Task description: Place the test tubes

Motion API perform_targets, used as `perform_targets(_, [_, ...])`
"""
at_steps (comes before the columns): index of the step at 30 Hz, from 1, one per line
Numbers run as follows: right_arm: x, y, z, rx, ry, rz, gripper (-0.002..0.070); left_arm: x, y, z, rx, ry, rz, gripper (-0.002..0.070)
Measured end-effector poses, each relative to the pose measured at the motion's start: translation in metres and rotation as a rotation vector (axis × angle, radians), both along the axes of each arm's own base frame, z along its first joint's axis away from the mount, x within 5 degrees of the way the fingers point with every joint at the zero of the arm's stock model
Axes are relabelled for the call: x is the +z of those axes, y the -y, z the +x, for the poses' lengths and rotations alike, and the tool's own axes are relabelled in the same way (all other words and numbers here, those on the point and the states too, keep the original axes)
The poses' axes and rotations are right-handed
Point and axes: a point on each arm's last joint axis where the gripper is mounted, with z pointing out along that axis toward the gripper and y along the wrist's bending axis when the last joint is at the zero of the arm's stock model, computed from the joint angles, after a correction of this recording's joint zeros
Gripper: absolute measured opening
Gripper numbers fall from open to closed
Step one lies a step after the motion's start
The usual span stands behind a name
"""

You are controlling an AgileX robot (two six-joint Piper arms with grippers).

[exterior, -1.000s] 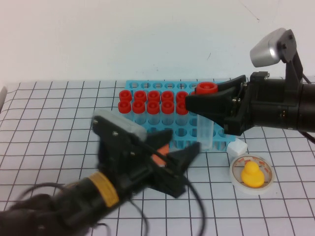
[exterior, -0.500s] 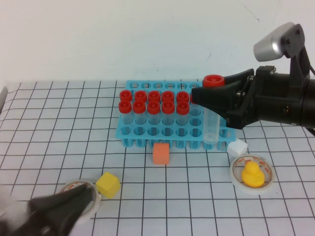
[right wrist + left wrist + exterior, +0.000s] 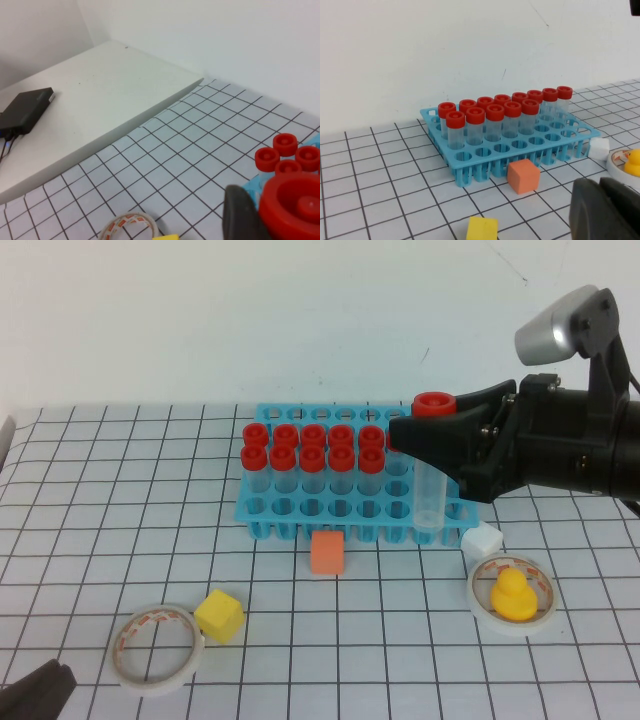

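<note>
A blue rack [image 3: 300, 508] stands mid-table with several red-capped test tubes [image 3: 312, 445] upright in its back rows. My right gripper [image 3: 425, 425] reaches in from the right, shut on another red-capped tube [image 3: 430, 485] just under its cap [image 3: 295, 205]. That tube hangs nearly upright with its lower end at the rack's front right corner; I cannot tell whether it sits in a hole. One dark finger [image 3: 240, 215] shows beside the cap. My left gripper [image 3: 35, 690] is low at the near left corner, shut on nothing [image 3: 599, 182]. The rack [image 3: 470, 157] lies ahead of it.
An orange cube [image 3: 327, 552] sits just in front of the rack. A yellow cube [image 3: 219, 615] and a tape roll [image 3: 155, 645] lie near left. A second roll holds a yellow duck [image 3: 511, 595], and a white cube [image 3: 482, 538] sits by it.
My left arm has pulled back from the middle of the table to the near left corner and its gripper has shut. The right gripper with its tube shifted slightly right, then held still.
</note>
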Motion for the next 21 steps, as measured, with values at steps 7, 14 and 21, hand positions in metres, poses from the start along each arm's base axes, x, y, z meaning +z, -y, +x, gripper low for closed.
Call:
perform_targets(7, [0.0,0.0,0.0,0.0,0.001,-0.001,0.0268,0.0,0.0,0.0,0.0,0.0,0.0,0.0])
perform_targets(14, [0.0008,-0.0014,-0.0019,0.03,0.017,0.001,0.0268,-0.0002,-0.0001,0.0,0.001,-0.002,0.001,0.0])
perform_targets(21, [0.0015,-0.0024,-0.0035,0.064,0.067,-0.02,0.0268,-0.0002,-0.0001,0.0,0.001,-0.002,0.001,0.0])
